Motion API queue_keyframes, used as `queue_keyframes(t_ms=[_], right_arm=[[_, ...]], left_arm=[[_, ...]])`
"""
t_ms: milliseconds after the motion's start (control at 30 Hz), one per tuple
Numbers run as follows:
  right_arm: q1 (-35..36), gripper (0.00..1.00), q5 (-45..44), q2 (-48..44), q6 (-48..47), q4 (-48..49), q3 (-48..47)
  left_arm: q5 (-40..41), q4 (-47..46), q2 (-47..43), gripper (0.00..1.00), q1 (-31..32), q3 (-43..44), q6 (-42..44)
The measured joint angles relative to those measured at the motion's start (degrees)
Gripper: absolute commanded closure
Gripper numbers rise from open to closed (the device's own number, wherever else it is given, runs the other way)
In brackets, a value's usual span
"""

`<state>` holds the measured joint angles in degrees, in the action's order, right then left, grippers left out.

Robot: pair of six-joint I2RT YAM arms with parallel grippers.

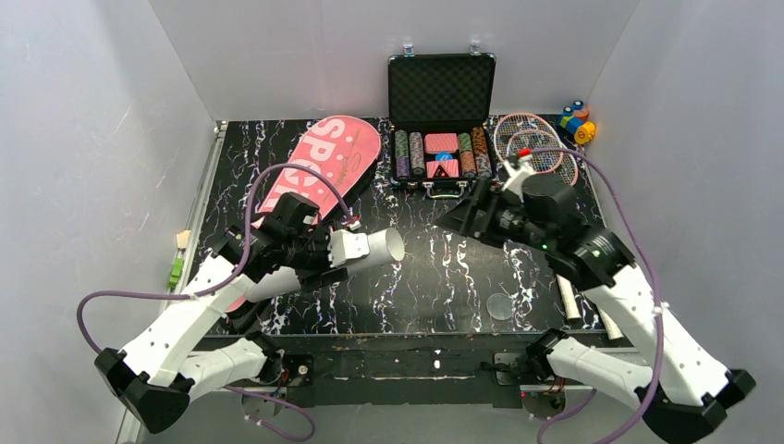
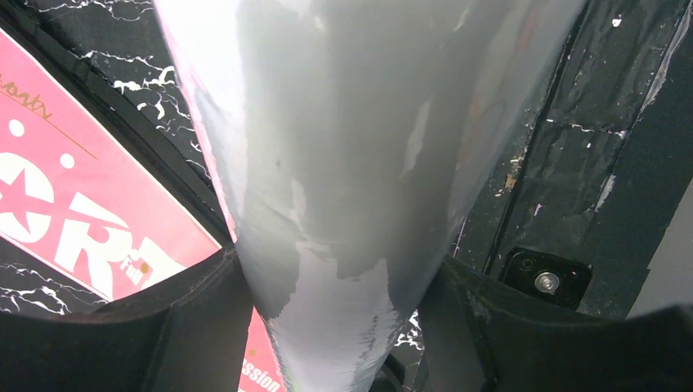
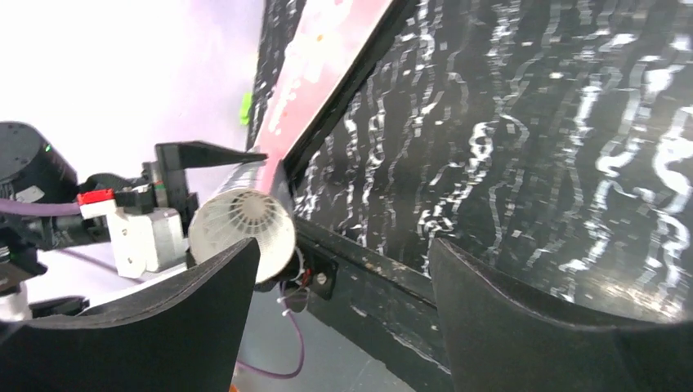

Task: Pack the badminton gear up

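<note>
Black marbled table [image 1: 444,277] between grey walls. Toward its front-left corner the left gripper [image 1: 322,253] is clamped around the white tube [image 1: 379,247], held level above the surface. The right gripper [image 1: 455,220] faces the tube's mouth, jaws apart and empty.

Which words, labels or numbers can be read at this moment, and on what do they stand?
"SP": big white letters on the pink bag, top view; the following letters are blurred or covered.
"OR": the same lettering, cropped, left wrist view.
Thin script on the bag: too small to read.
Poker chips: markings too small to read.
Tube: no text visible.
</note>
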<state>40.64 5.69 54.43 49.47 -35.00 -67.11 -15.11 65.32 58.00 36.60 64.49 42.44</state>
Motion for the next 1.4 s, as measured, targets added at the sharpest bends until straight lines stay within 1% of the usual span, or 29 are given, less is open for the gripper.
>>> queue_keyframes(t_ms=[133, 233, 333, 433, 533, 633, 700, 967, 1267, 1400], right_arm=[[-6.2, 0.23, -2.1, -3.7, -1.6, -6.3, 1.8], [-9.2, 0.27, -5.3, -3.5, -1.7, -9.4, 8.3], [-9.9, 0.30, -8.0, -0.1, -0.8, -13.0, 16.4], [-10.0, 0.32, -10.2, 2.9, 0.4, -15.6, 21.3], [-10.3, 0.35, -12.3, 4.1, 1.5, -16.8, 22.9], [-10.6, 0.41, -13.7, 5.3, 1.8, -16.6, 23.0], [-10.8, 0.44, -14.3, 6.8, 1.7, -16.1, 23.1], [-12.6, 0.43, -14.6, 13.9, 1.0, -14.4, 24.0], [-13.3, 0.43, -14.3, 14.4, 0.0, -13.2, 27.1], [-13.3, 0.43, -13.8, 16.6, -0.2, -11.5, 28.0]], left_arm=[[0.1, 0.1, -0.2, 0.77, 0.0, -0.7, 0.2], [0.1, 0.1, -0.4, 0.77, 0.0, -1.2, 0.3], [0.2, 0.1, -0.4, 0.77, 0.0, -1.3, 0.5], [0.6, 0.2, -0.6, 0.77, 0.0, -1.3, 0.9], [0.7, 0.2, -0.9, 0.77, 0.0, -1.3, 1.1], [0.7, 0.2, -1.2, 0.77, 0.0, -1.4, 1.1], [0.7, 0.2, -1.4, 0.77, 0.0, -1.6, 1.2], [0.8, 0.2, -1.6, 0.77, 0.0, -2.1, 1.3], [0.8, 0.1, -1.6, 0.77, 0.0, -2.2, 1.3], [0.8, -0.3, -1.6, 0.77, 0.0, -2.6, 1.5]])
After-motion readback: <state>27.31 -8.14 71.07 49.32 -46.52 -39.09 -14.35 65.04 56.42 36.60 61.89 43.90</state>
